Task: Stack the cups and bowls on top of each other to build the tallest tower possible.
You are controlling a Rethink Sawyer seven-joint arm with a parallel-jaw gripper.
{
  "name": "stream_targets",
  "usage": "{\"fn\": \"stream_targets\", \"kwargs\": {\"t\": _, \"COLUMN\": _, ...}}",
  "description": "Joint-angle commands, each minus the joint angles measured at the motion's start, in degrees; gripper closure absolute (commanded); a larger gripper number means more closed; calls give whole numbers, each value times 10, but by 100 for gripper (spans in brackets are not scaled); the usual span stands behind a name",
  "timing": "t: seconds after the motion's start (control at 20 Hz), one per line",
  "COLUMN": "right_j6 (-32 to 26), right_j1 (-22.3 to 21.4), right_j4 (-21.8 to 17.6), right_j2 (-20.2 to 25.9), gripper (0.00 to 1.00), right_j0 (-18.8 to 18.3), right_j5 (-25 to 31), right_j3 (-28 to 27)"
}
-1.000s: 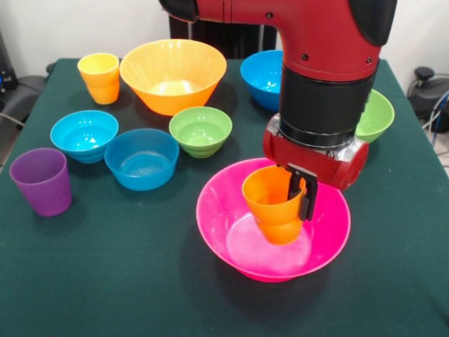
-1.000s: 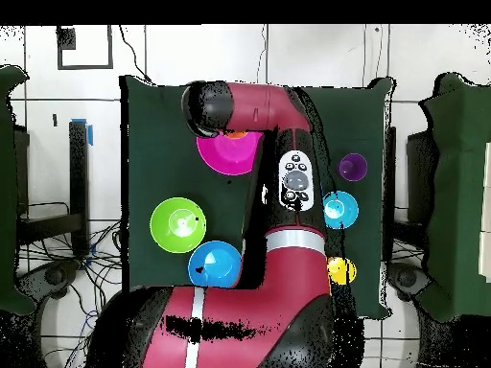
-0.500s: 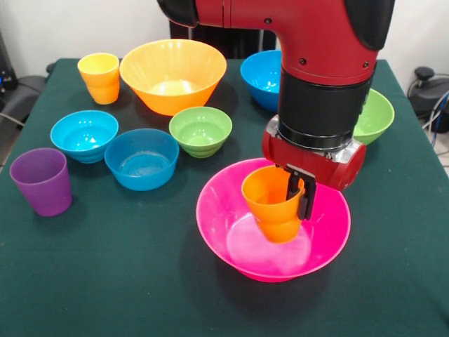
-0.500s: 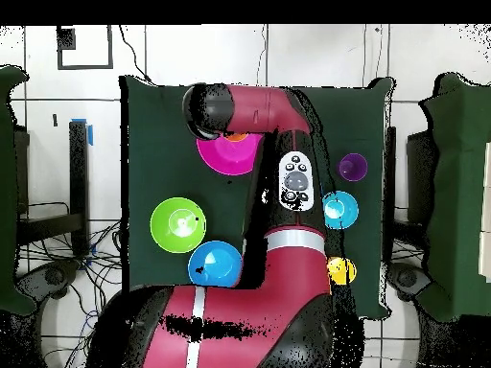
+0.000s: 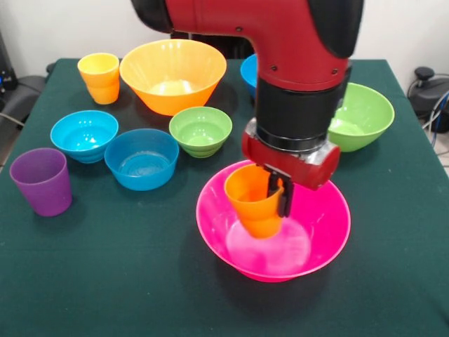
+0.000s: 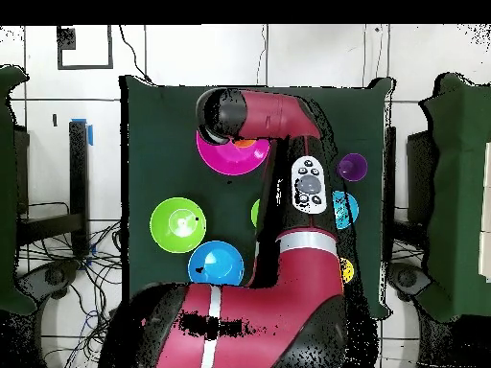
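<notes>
While hanging inside the large pink bowl (image 5: pixel 217 232), the orange cup (image 5: pixel 254 205) is tilting slightly, its base probably just clear of the bowl's floor. At its right, the gripper (image 5: pixel 276 191) is pinching the cup's right rim from above.

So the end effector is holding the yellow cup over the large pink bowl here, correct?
Not quite. The cup in the end effector is the orange cup, not the yellow one; the front view shows the yellow cup standing apart at the table's far corner. The rest holds: the held cup is over the large pink bowl.
</notes>
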Motion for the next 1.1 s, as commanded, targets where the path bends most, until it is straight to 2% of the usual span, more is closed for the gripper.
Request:
{"fn": "stream_targets", "kwargs": {"t": 0.05, "right_j6": -164, "right_j1": -3, "right_j4": -62, "right_j2": 59, "gripper": 100, "right_j0": -22, "right_j5": -25, "right_j3": 61}}
{"fn": "stream_targets", "kwargs": {"t": 0.25, "right_j6": -159, "right_j1": 2, "right_j4": -65, "right_j2": 63, "gripper": 100, "right_j0": -22, "right_j5": -32, "right_j3": 59}}
{"fn": "stream_targets", "kwargs": {"t": 0.6, "right_j6": -116, "right_j1": 15, "right_j4": -58, "right_j2": 62, "gripper": 100, "right_j0": -5, "right_j5": -53, "right_j3": 60}}
{"fn": "stream_targets", "kwargs": {"t": 1.1, "right_j6": -88, "right_j1": 19, "right_j4": -45, "right_j2": 57, "gripper": 100, "right_j0": 13, "right_j5": -51, "right_j3": 53}}
